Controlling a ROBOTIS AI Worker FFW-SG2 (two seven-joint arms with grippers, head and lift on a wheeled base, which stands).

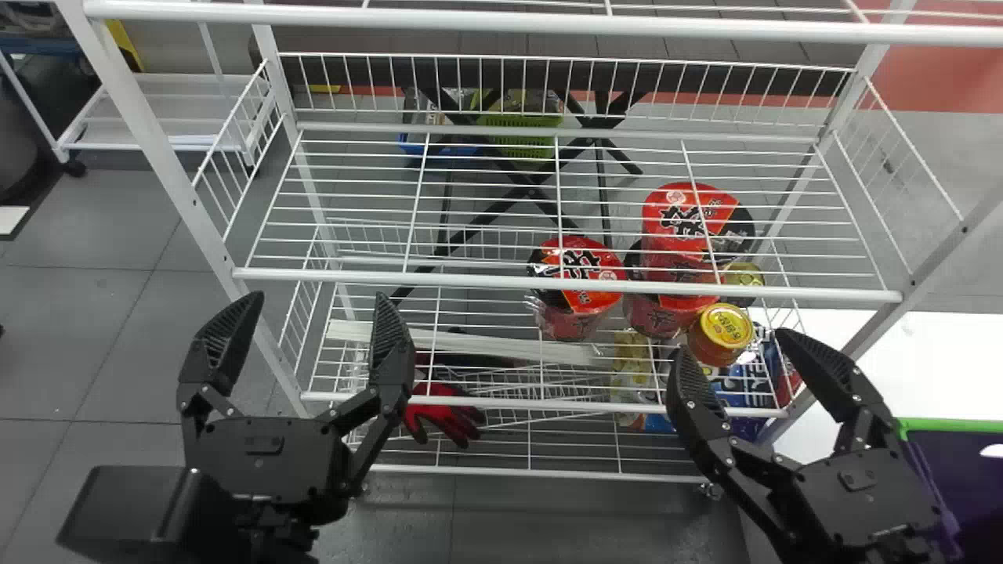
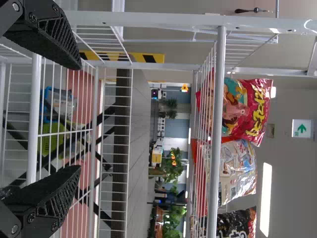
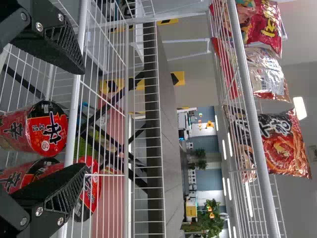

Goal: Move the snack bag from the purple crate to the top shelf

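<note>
My left gripper (image 1: 318,298) and right gripper (image 1: 732,343) both stood with jaws apart before the rack (image 1: 157,141), the purple crate (image 1: 948,425) near my right. Beyond and above both, behind the top shelf's front edge (image 3: 247,99), leaned three snack bags: red (image 2: 247,109), then silvery (image 2: 237,168), then black-and-orange (image 3: 282,144); which was mine I couldn't tell. Open wire ran from the black one toward the right corner

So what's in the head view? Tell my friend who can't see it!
The robot's left gripper and right gripper hang open in front of a white wire rack. Red tubs and yellow-lidded jars stand on a lower shelf, with a red-and-black glove nearby; a purple crate is at the lower right.
</note>
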